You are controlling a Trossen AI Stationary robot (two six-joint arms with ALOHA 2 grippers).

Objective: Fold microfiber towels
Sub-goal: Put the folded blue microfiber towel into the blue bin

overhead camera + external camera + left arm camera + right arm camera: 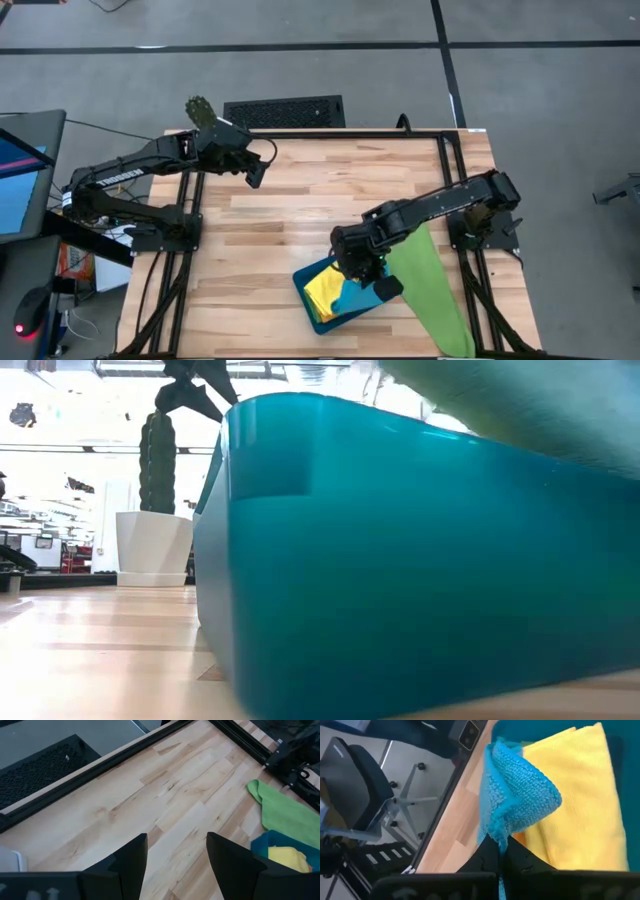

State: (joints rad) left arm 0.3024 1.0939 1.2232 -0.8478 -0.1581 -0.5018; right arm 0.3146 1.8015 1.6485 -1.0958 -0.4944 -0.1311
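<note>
Mostly bare wooden table (280, 215), grey floor (300, 70), potted cactus (157, 465)

The table (300, 210) is a light wooden plank top edged by a dark metal frame. A dark teal tray (312, 305) rests directly on it at the near edge, under the right gripper's closed jaws. A green towel (432, 290) lies spread on the wood just beside those jaws, on the side away from the left arm, one edge against the tray. Below and ahead of the left gripper's parted jaws is bare wood.
</note>
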